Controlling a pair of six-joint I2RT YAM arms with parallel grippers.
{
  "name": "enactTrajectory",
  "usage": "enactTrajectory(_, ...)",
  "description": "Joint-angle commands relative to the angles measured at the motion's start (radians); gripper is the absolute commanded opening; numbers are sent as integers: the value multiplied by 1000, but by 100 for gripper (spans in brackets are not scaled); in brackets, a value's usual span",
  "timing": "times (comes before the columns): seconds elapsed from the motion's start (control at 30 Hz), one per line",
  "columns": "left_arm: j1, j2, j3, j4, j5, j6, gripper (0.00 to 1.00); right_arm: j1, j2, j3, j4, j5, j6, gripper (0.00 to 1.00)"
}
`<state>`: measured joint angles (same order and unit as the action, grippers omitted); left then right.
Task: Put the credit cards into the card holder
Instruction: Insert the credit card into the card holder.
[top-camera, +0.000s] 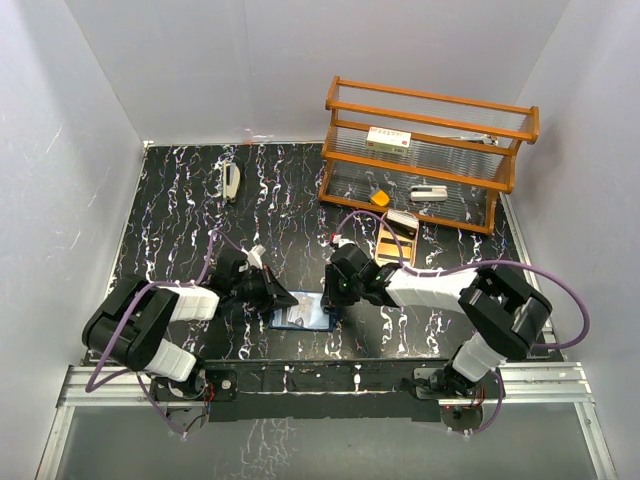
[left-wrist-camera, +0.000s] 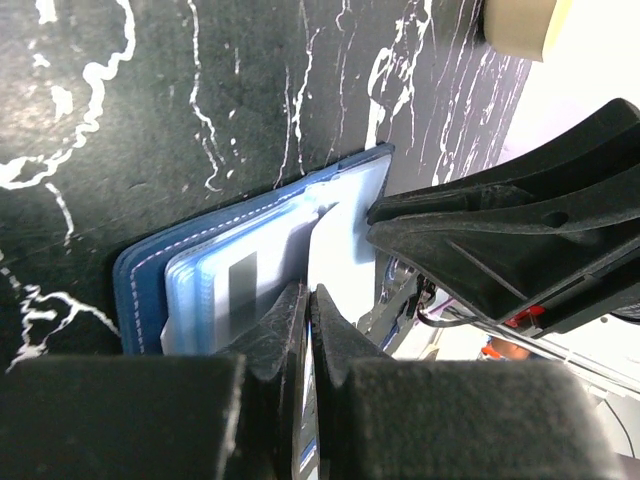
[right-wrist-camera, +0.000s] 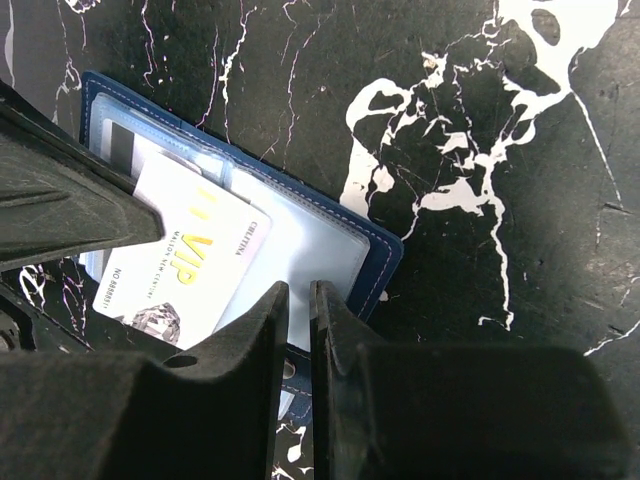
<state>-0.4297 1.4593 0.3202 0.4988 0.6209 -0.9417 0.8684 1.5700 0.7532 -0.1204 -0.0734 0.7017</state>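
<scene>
Insp. note, both arms, one moment. My left claw (left-wrist-camera: 308, 292): fingers pressed tight together, no gap showing. Tips sit at the edge of a white plastic card (right-wrist-camera: 190, 265) w/ gold "VIP" lettering and small black print; cannot tell whether the card or anything else is nipped between them. My right claw (right-wrist-camera: 298, 290): fingers nearly together, only a thin slit between; tips lie over the pale pocket on the bare half of the holder; cannot tell whether it pinches that pocket or merely hovers on it. Task item: small navy-blue folding card holder (right-wrist-camera: 320, 235) w/ pale blue-grey slotted inside, lying open and flat, inside up, on the black marble-patterned table (top-camera: 180, 220) w/ white veins. In the top view it sits near the front edge, approx. centre, between my two claws, left claw on its left side and right claw on its right. The VIP card lies face up and tilted across one half of the holder, one end sticking out past the holder's edge, not seated in a slot; my left claw's body covers part of it in the right wrist view. Left wrist view: a dark stripe shows through a clear sleeve inside the holder. Far right of table: orange-brown wooden rack (top-camera: 430, 120) w/ ribbed clear shelves, well apart from the holder. Far left: small white object (top-camera: 231, 182), too small to identify.
</scene>
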Motion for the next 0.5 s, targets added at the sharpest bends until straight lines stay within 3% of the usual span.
enactTrajectory(0.0, -26, 30, -16, 83, -57, -9, 0, 10, -21, -51, -27, 51, 17, 14)
enactTrajectory(0.47, -105, 33, -84, 269, -177, -96, 0, 14, -106, -120, 9, 88, 79, 14)
